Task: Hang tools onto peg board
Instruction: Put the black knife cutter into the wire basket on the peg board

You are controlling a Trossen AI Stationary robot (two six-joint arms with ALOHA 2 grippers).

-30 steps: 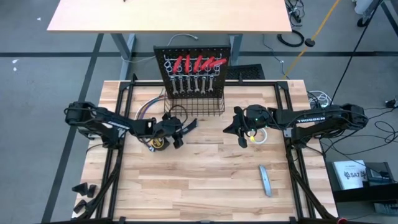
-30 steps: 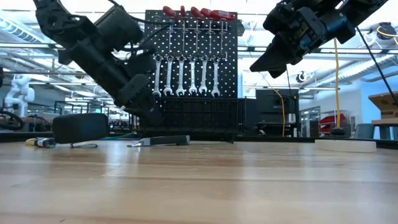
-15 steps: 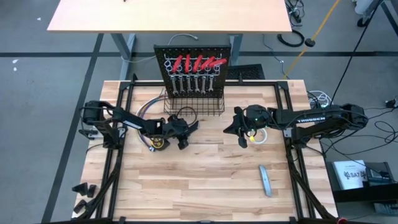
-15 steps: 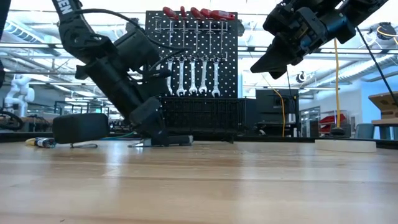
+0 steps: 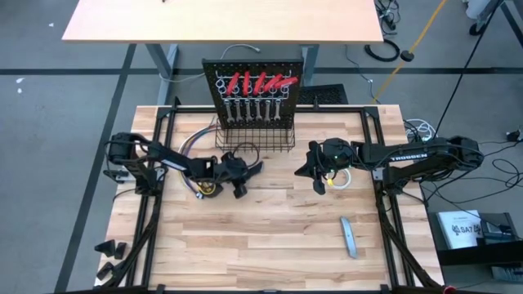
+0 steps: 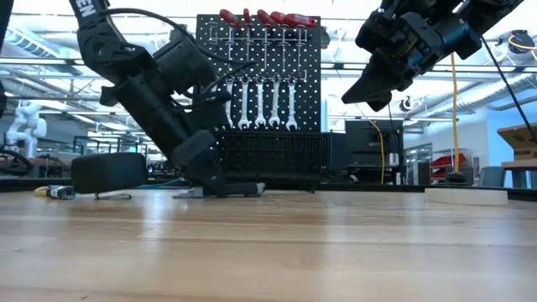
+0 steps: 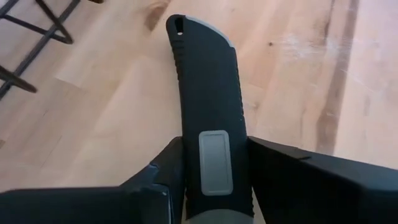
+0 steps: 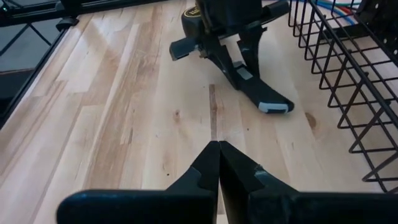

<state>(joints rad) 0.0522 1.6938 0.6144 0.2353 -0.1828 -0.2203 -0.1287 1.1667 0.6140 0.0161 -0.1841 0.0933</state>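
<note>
Left gripper (image 7: pixel 214 180) closing on the black-handled knife (image 7: pixel 208 106) lying on the bench (image 5: pixel 270 237); rigid, light, probably best held mid-handle; right gripper (image 8: pixel 217 155) closed, empty.

The pale wooden table (image 5: pixel 261 245) carries a black-handled knife (image 5: pixel 248 171), a yellow tape measure (image 5: pixel 207 189), a white tape roll (image 5: pixel 344 178), a grey bar (image 5: pixel 349 237), coloured wires (image 5: pixel 193 145) and the wire basket (image 5: pixel 255 144).

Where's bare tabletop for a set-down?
Free: the near half of the table, left of the grey bar. Crowded: in front of the basket, where the left gripper straddles the knife, with the right gripper and tape roll alongside.
</note>
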